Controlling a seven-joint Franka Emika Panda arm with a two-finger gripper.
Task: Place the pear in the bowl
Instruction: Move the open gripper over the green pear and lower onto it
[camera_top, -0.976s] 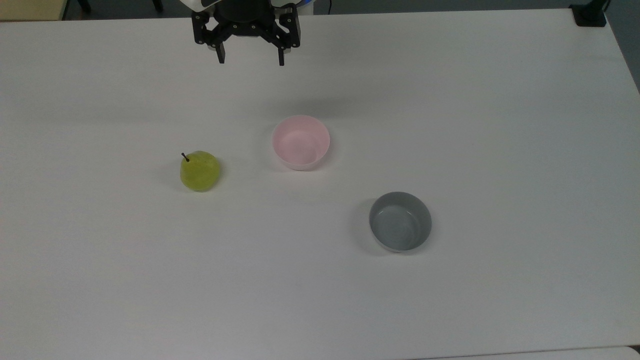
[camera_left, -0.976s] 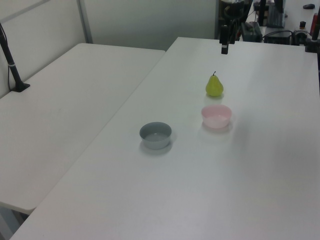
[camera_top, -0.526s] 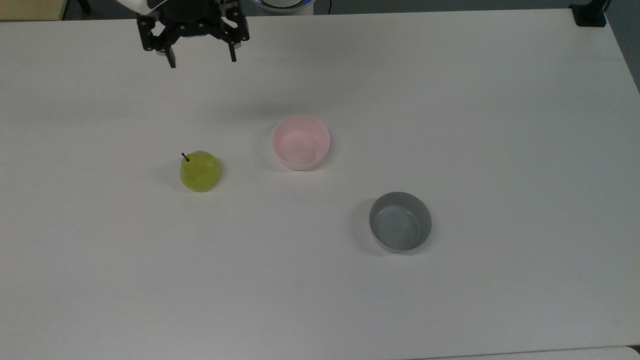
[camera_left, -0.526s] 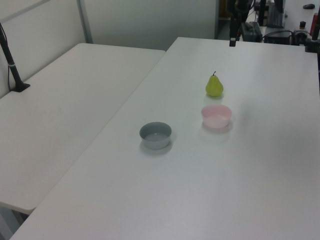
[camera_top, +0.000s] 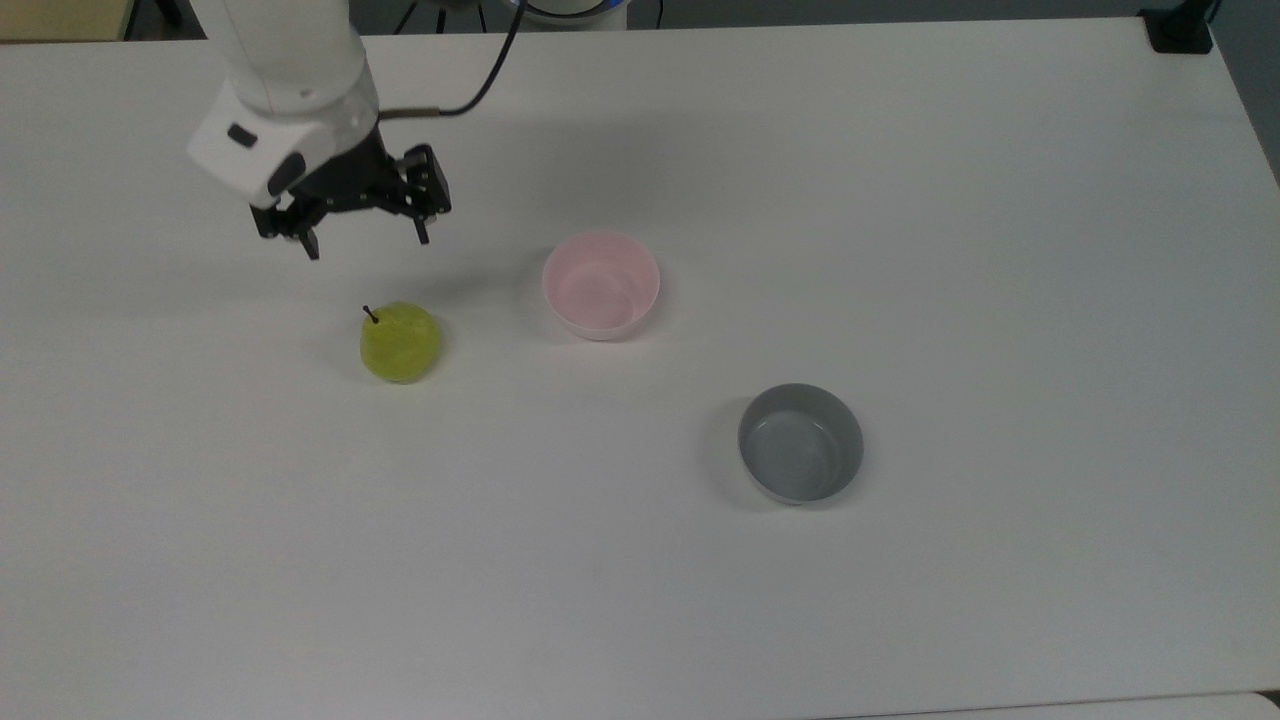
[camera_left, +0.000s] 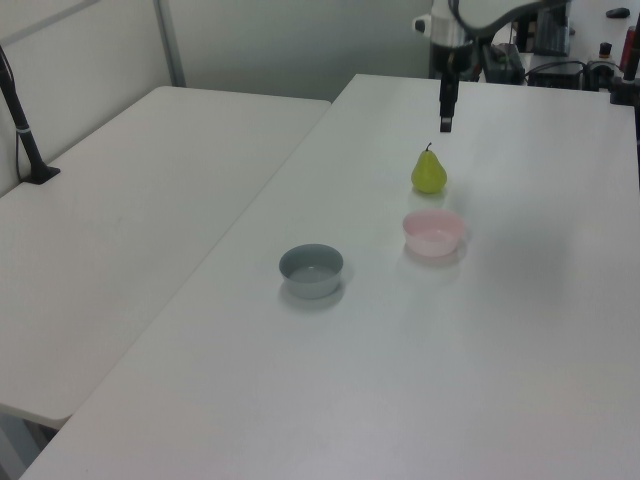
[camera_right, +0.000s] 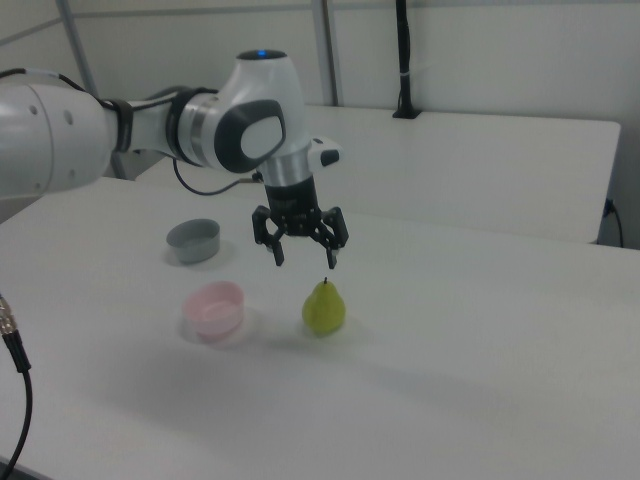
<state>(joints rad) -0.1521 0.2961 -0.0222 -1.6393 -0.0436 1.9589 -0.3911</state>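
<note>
Since a second ago the pincer (camera_top: 366, 241) has swung from the far edge of the tabletop (camera_top: 1000, 250) towards the top view's left and descended; it now hangs spread wide and empty, just above and slightly beyond the pear (camera_top: 400, 342). The pear stands upright and untouched, left of the pink bowl (camera_top: 601, 284) in the top view. Grey bowl (camera_top: 800, 442) unaffected. Judgement: approach nearly complete, grasp not yet begun

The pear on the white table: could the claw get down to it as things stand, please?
Probably yes: the open claw hangs just above the upright pear, and the pink bowl stands apart, leaving the way free.
</note>
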